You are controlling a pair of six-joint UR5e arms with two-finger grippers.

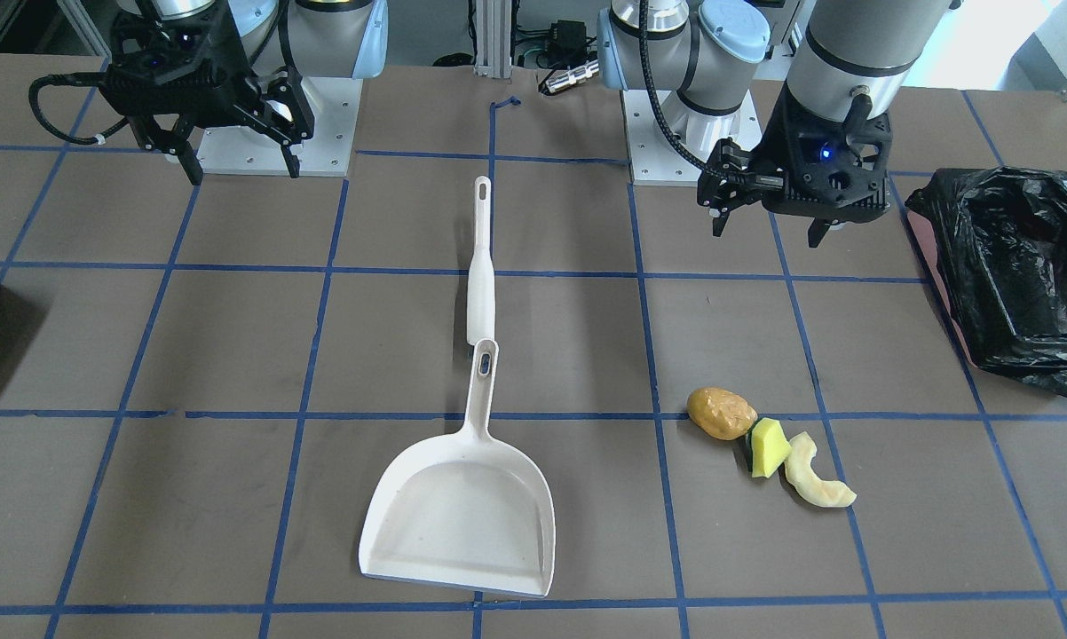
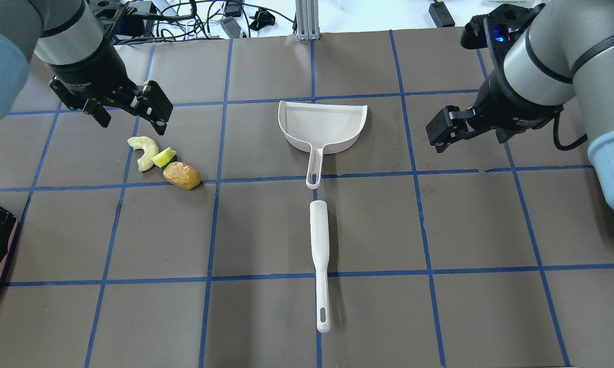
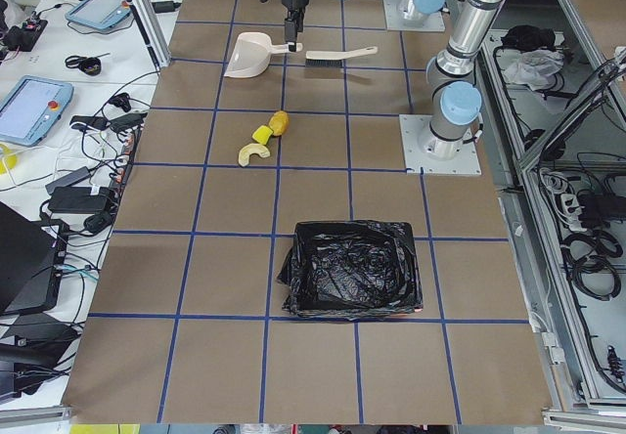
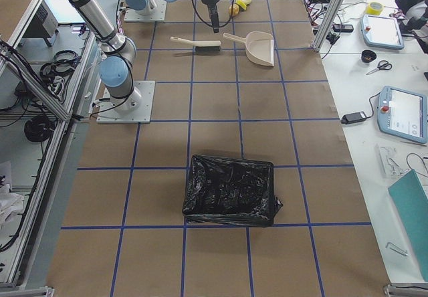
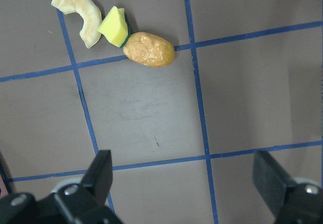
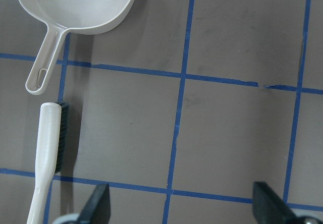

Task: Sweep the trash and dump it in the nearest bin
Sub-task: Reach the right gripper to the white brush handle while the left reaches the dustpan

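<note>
The table (image 2: 266,230) is a matte brown sheet ruled into squares by blue tape (image 2: 312,276), evenly lit, with soft shadows. In the overhead view an aluminium post (image 2: 305,20) stands at 12 o'clock, with tangled black cables (image 2: 205,13) at 11 o'clock. In the left side view a white bench (image 3: 117,53) runs from 7 to 11 o'clock and carries two blue-grey tablets (image 3: 34,109). In the right side view the same white bench (image 4: 361,89) at 3 o'clock holds a grey handheld screen (image 4: 403,113), scissors (image 4: 378,66) and, at 1 o'clock, a yellow tape roll (image 4: 374,7).
</note>
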